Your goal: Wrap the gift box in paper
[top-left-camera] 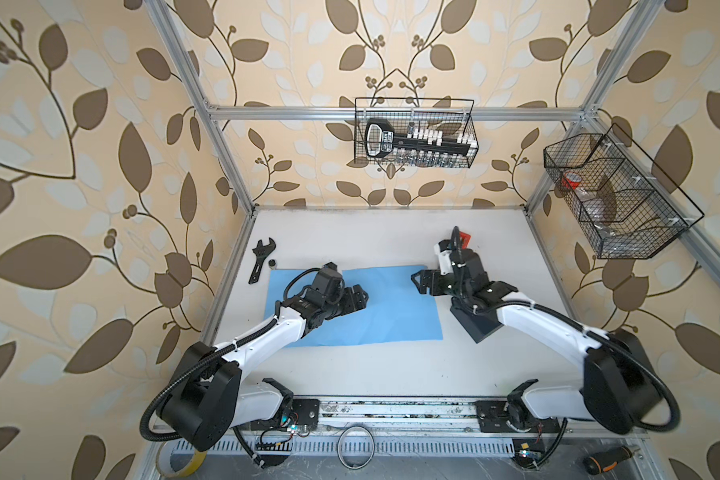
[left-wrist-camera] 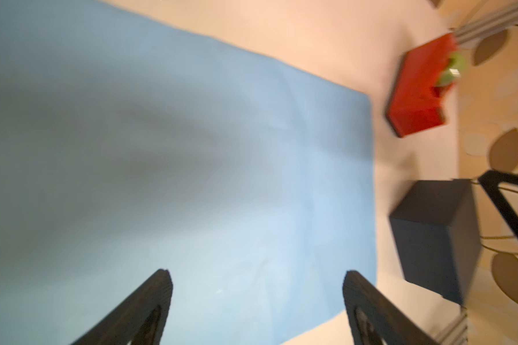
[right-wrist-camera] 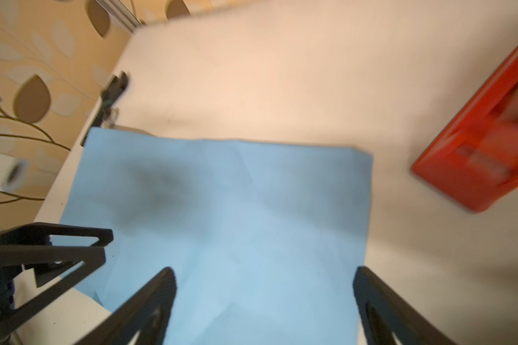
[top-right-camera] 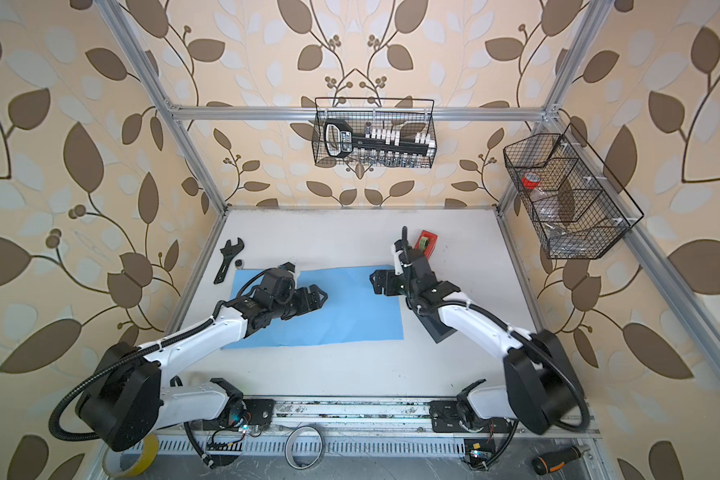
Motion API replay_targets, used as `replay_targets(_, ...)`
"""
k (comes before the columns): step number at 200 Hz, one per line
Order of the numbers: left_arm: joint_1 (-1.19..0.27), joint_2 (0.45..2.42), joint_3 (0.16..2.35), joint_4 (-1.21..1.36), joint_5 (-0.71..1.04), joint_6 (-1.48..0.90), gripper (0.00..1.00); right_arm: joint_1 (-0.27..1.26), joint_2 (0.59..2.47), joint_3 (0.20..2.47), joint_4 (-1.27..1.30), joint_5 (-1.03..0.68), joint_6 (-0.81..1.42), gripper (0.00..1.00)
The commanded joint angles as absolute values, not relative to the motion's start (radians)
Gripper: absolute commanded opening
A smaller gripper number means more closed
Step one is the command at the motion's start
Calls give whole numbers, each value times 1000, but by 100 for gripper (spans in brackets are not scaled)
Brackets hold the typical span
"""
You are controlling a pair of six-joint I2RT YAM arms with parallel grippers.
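Left gripper (left-wrist-camera: pixel 257 286) is seen with jaws spread and nothing between them, hung low over the left half of the paper (top-left-camera: pixel 391 307); right gripper (right-wrist-camera: pixel 263 286) is likewise spread and empty, poised over the sheet's far right part and pointed toward the left one. The paper is laid flat, light face up, mid-table, presumably so the box can be set on it. The gift box (top-left-camera: pixel 478 329) is not on it yet: it sits on the bare table (top-left-camera: pixel 371 370) just beside the paper's right edge, with a gap visible in the left wrist view, and is partly covered by the right forearm. Box transfer onto the sheet is judged the step due. Open room is left along the near edge; the far right corner is crowded by the red tape dispenser (top-right-camera: pixel 427 243), the far left by a wrench (top-left-camera: pixel 260 259)
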State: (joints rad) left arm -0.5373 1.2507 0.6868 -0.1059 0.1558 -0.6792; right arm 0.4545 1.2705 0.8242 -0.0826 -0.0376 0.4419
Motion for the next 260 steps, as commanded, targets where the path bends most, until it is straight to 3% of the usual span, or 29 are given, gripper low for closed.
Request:
replay_targets(1,-656,1321,797,-25,202,-657,93,359,1123,718,-186,42,465,100)
replay_targets(26,-730,1497,939,-9,294,-607,94,173,895,577,-202,-6,537,100)
replay_targets(53,-809,1618,1072,-1,339,-559,95,52,710,474,-284,73,586,100)
replay_targets(92,-858,1811,1267,-62,395,-528,95,25,692,453,-412,267,658,100)
replay_targets(116,-867,1933,1400,-132,414,-503,95,25,696,420,-421,284,681,100)
replay_targets(202,-871,2287,1831,-307,526,-441,96,17,729,285,-274,43,667,100)
replay_targets(260,-874,2329,1831,-244,674,-507,81,-67,778,231,-81,-197,616,96)
